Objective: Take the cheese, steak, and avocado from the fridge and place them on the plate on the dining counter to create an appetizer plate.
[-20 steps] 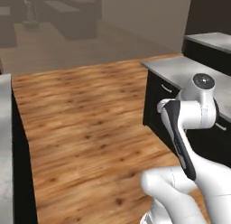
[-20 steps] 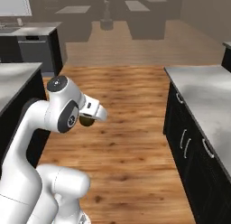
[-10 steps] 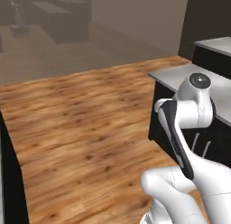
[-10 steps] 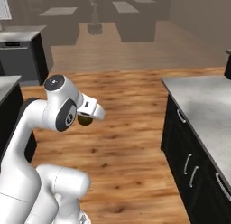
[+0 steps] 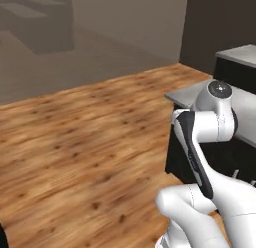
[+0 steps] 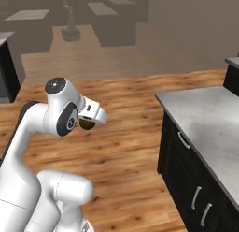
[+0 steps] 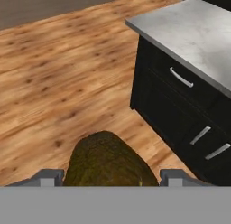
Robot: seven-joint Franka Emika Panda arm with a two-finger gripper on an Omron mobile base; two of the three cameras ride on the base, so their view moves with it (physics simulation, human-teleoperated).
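Observation:
My gripper [image 7: 110, 177] is shut on the avocado [image 7: 108, 162], a dark olive-brown rounded lump sitting between the two finger tips [image 7: 45, 177]. In the right base view the avocado [image 6: 86, 124] shows as a dark ball under the white hand, and the gripper [image 6: 91, 119] is carried close to the arm's upper joint, about chest height above the wooden floor. It touches nothing else.
A black cabinet with a grey stone top [image 6: 205, 128] and drawer handles stands close on the right, and its top [image 7: 194, 33] also shows ahead of the hand. Wooden floor [image 5: 75, 142] spreads to the left and ahead. Dark counters [image 6: 116, 25] stand far back.
The whole scene has shifted in both base views, so the base has moved; the grey-topped cabinet now sits nearer on the right. The avocado stays in the gripper and the arm's pose is unchanged.

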